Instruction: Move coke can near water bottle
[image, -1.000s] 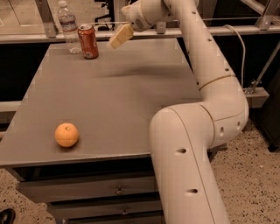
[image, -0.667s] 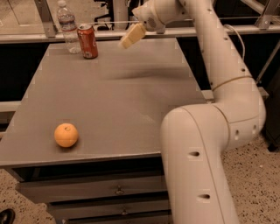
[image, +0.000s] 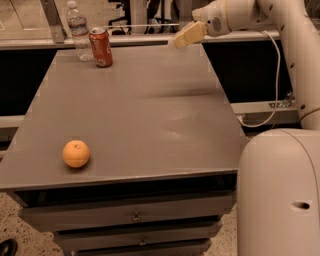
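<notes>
The coke can (image: 101, 47), red-orange with a silver top, stands upright at the far left of the grey table (image: 150, 115). The water bottle (image: 78, 31), clear with a white cap, stands right beside it on its left, almost touching. The gripper (image: 184, 37) hangs in the air over the table's far right edge, well to the right of the can and holding nothing.
A round orange fruit (image: 76, 153) lies near the table's front left edge. Drawers (image: 135, 217) sit under the tabletop. The robot's white arm (image: 280, 195) stands at the table's right. A rail and a cable run behind.
The gripper has drawn back to the right, away from the can. The can and bottle have not moved.
</notes>
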